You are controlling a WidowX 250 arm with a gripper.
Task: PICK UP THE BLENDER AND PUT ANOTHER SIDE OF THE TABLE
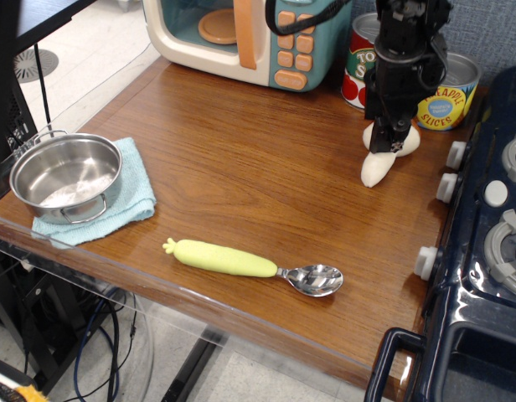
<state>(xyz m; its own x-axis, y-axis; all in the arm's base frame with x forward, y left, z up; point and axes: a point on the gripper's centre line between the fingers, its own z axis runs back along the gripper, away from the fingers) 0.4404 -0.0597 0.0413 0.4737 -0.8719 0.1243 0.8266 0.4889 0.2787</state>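
The blender (374, 170), a cream-white toy mushroom, lies on its side on the brown wood-grain table (241, 159) at the back right, stem pointing toward the front. My black gripper (389, 142) has come straight down over its cap end, with the fingers on either side of the mushroom where stem meets cap. The jaws look open around it and the mushroom still rests on the table. The cap is mostly hidden behind the fingers.
A tomato can (358, 59) and a pineapple can (446, 92) stand just behind the mushroom. The teal-and-cream microwave (241, 33) is at the back, the dark blue stove (484, 251) at the right. A yellow-green spoon (241, 261) lies near the front; a steel pot (65, 176) sits on a blue cloth (136, 197) at the left.
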